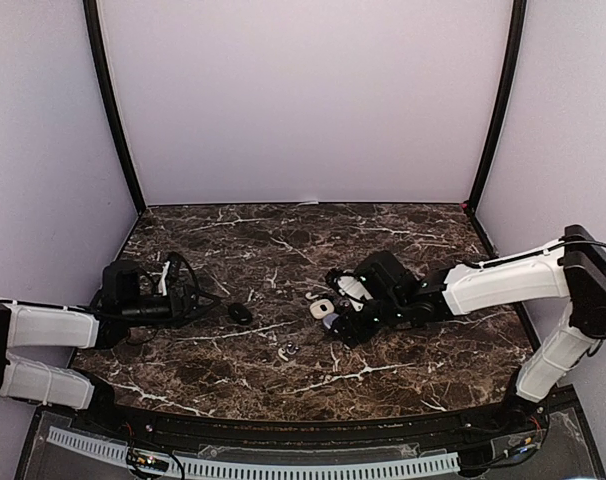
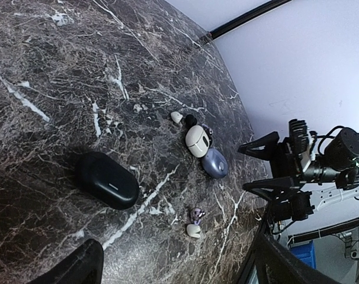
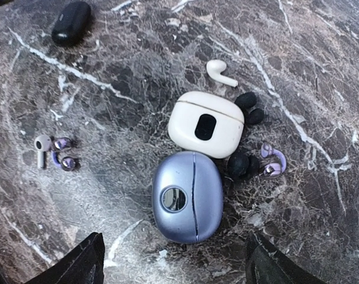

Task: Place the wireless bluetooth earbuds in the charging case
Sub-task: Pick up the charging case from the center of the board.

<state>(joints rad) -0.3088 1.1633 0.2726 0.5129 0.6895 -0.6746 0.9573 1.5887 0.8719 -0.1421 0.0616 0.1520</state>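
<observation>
Square case [image 3: 206, 125] touching oval case [image 3: 187, 196]; earbuds [image 3: 218, 68] beside; third case [image 3: 71, 22] apart.

Noted bench [image 3: 321, 71] as polished, smooth dark marble-look, white-veined. Centre: lilac case [image 3: 188, 204] in satin plastic, mirror-bright ring inset. At its 12 o'clock, white case [image 3: 206, 124] in smooth semi-gloss plastic. At 11 o'clock, black case [image 3: 71, 22] glossy. White earbud [image 3: 220, 71] glossy plastic; dark earbuds [image 3: 244, 99] matt.

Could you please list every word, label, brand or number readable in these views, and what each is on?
No text can be read in any view.
White case: only a blank black oval.
Lavender case: a round shiny emblem, no legible letters.
Black case: a faint mark, too small to read.
</observation>
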